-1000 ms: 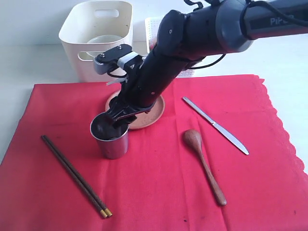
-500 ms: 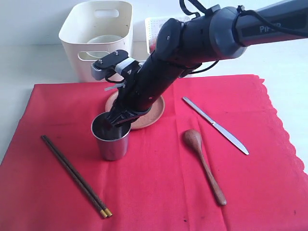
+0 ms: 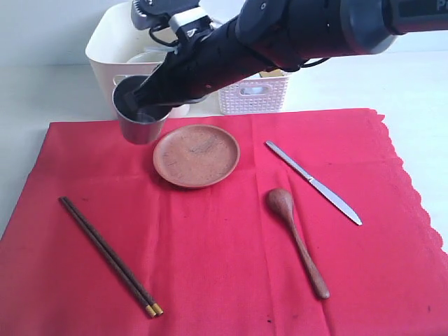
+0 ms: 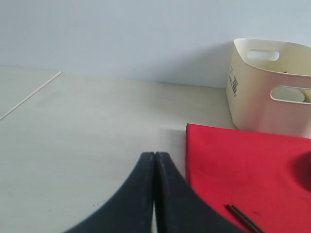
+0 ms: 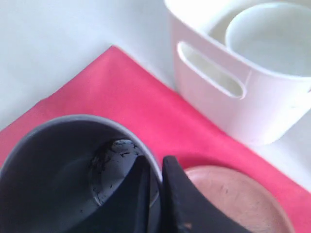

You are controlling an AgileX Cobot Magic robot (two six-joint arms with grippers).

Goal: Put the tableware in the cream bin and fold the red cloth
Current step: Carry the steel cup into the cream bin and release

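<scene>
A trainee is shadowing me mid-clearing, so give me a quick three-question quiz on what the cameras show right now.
1. True or false: the right gripper is shut on the steel cup's rim.
2. What shows inside the cream bin? A knife, B bowl, C spoon.
3. Name the piece on the red cloth nearest the cup.
Key: 1 true; 2 B; 3 the clay plate.
</scene>
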